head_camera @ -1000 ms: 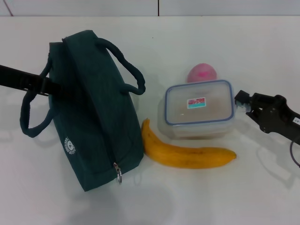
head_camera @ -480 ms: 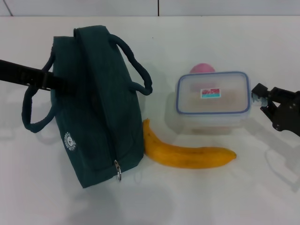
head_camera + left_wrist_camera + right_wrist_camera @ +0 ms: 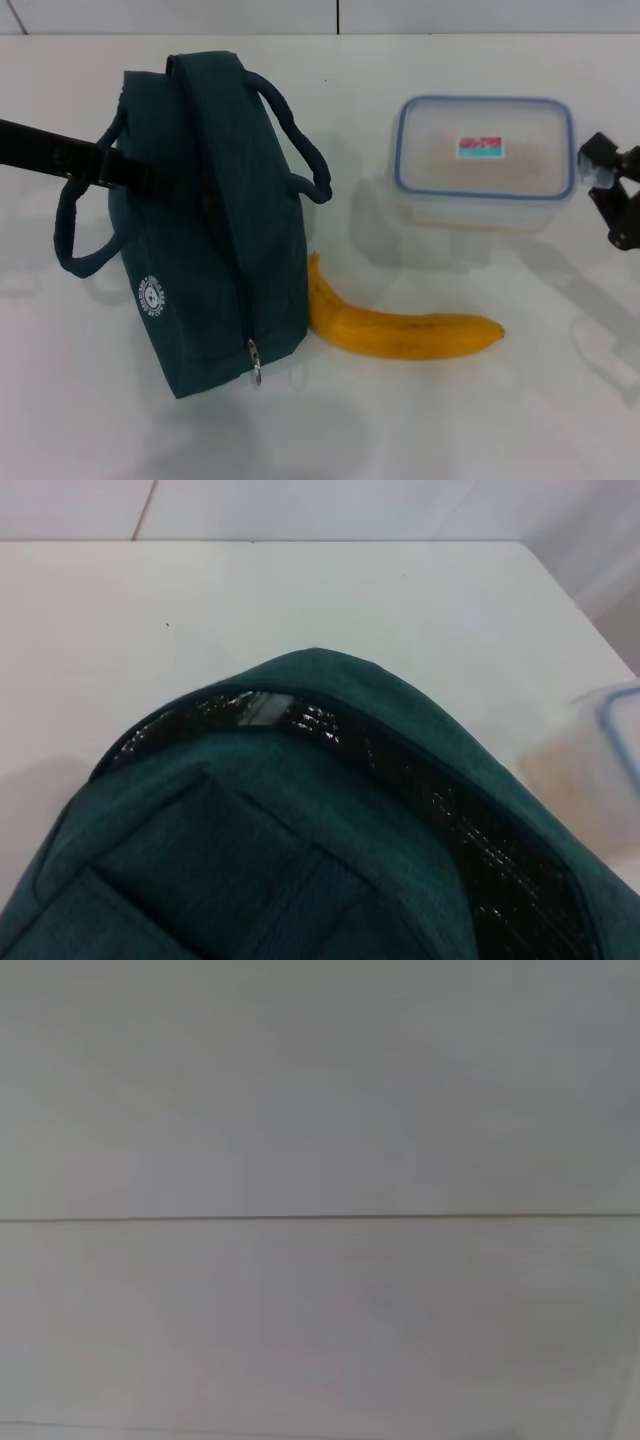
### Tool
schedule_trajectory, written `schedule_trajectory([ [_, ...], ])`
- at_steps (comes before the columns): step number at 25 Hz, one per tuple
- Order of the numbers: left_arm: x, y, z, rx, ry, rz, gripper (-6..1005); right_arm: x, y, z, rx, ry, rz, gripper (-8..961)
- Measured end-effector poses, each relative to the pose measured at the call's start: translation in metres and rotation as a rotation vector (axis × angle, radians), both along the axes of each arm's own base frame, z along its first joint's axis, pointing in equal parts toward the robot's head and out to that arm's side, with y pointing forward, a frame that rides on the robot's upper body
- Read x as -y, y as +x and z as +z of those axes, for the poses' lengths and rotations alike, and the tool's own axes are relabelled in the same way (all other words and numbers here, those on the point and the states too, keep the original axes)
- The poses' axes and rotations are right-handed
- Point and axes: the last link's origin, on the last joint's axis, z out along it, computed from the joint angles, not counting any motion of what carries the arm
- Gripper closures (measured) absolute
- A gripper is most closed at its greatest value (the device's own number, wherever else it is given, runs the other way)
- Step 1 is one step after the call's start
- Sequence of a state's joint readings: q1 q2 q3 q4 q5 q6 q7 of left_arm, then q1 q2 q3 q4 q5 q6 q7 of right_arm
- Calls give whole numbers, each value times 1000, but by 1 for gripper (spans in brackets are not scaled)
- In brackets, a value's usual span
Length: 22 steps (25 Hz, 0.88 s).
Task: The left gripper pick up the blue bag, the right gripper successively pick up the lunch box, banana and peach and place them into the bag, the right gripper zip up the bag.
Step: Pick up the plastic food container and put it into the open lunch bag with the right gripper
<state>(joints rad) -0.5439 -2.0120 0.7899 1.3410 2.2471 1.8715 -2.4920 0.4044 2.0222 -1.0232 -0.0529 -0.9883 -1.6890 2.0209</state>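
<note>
The blue bag (image 3: 215, 230) stands on the white table, zipper ring (image 3: 256, 375) toward me. Coming in from the left, my left gripper (image 3: 125, 172) holds the bag's upper side by the handles. The left wrist view shows the bag's top edge (image 3: 330, 680) and a strip of its dark lining (image 3: 440, 800). The lunch box (image 3: 485, 160) hangs above the table at the right. My right gripper (image 3: 592, 172) is shut on its right end. The banana (image 3: 400, 330) lies on the table between bag and box. The peach is hidden behind the raised lunch box.
The table (image 3: 480, 420) is white, with a tiled wall seam at the back (image 3: 337, 15). The right wrist view shows only a pale surface with two thin lines (image 3: 300, 1217). A corner of the lunch box (image 3: 620, 715) shows in the left wrist view.
The lunch box has risen off the table and moved right and back with my right gripper, covering the peach. The bag has been pulled more upright and slightly right by the left arm.
</note>
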Motion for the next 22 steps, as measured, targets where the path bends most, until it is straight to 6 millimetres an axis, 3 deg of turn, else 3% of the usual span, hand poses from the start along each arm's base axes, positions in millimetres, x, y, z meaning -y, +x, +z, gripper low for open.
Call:
schedule_trajectory([
  [22, -3, 13, -6, 38, -13, -38, 957, -15, -36, 13, -194, 24, 119, 857],
])
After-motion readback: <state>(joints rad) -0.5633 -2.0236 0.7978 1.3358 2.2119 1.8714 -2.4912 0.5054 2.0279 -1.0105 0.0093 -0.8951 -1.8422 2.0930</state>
